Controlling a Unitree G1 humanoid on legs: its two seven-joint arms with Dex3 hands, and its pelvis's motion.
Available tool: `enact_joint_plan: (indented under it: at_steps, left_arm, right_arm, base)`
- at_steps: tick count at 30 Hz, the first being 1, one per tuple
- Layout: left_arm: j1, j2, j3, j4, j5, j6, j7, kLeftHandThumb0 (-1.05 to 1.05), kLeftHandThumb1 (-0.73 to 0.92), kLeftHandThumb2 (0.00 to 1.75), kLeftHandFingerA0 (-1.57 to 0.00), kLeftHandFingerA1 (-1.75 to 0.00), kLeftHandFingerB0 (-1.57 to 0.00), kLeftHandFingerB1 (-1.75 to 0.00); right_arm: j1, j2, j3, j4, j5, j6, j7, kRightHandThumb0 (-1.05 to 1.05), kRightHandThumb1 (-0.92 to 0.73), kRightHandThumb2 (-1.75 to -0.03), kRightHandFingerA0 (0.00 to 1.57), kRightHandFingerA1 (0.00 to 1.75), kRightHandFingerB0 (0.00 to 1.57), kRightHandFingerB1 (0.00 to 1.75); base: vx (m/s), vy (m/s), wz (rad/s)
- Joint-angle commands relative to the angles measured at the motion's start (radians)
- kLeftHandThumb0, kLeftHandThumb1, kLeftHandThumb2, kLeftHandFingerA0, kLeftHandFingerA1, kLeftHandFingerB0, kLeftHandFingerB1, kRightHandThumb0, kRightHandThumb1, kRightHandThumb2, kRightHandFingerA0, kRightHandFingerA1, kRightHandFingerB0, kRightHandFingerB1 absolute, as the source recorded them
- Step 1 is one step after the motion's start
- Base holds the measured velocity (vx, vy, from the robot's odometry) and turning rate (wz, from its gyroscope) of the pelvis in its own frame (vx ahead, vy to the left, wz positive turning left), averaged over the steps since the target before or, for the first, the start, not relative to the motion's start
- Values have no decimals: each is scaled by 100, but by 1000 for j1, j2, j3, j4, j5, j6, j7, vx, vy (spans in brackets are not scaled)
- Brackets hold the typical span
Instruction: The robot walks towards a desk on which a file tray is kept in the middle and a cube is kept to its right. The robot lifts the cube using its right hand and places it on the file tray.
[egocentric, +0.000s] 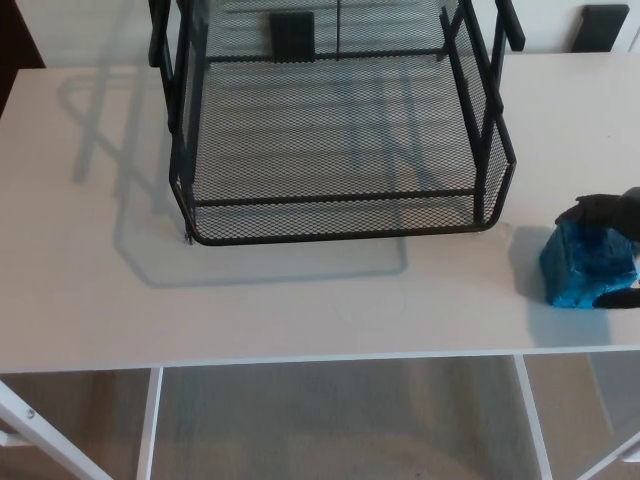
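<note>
Fingers (590, 210) black and thick, curled over the far top edge of the cube (585, 265), with another tip (625, 297) pressed at its near right side. Closed narrow about the blue block, with no gap visible between black and blue. Part of the right hand (618, 215), mostly cut off by the right edge of the picture. No left hand in view, so no question of which is nearer.

Found at the right end of the desk (300, 310): the cube, apparently resting on the top, shadow just to its left. Hard to tell whether raised at all. Squat, with no long axis worth naming.

Key relation: file tray (330, 218) to the left and slightly far of the held cube, its near right corner close by but apart. Raised mesh wall and black rail standing between the two. Likely calls for lifting above that rail first, then carrying left and a little far over the mesh floor before lowering. Risk of clipping the rail if carried low.
</note>
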Motion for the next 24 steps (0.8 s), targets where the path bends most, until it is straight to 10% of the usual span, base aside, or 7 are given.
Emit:
enact_joint_plan:
  at_steps: [1, 13, 14, 15, 24]
  left_arm:
    - [24, 23, -10, -18, 11, -51, -11, -78, 92, 67, -46, -55, -28, -43]
    - [14, 25, -24, 6, 25, -64, -8, -76, 91, 67, -47, -54, -29, -41]
    - [33, 26, -15, -41, 11, -44, -16, -77, 73, 107, -45, -65, -24, -54]
    - [33, 25, -16, -46, 12, -38, -15, -76, 92, 67, -46, -56, -27, -43]
    - [-4, 17, -42, -8, 35, -54, -3, -77, 92, 68, -47, -52, -27, -41]
  right_arm:
    - [142, 8, 58, 28, -242, -115, -530, -26, -65, -63, 92, 157, 96, 58]
    - [222, 33, 28, 55, -214, -204, -708, -16, -63, -69, 100, 147, 97, 68]
    - [220, 15, 14, 39, -203, -214, -691, -21, -61, -69, 96, 150, 94, 69]
    - [218, 5, 5, 35, -198, -223, -689, -20, -61, -65, 94, 158, 93, 66]
    - [170, -65, -153, -69, -115, -190, -632, -19, -64, -67, 94, 153, 95, 60]
  base:
    - [0, 0, 0]
    - [0, 0, 0]
    - [0, 0, 0]
    - [0, 0, 0]
    - [0, 0, 0]
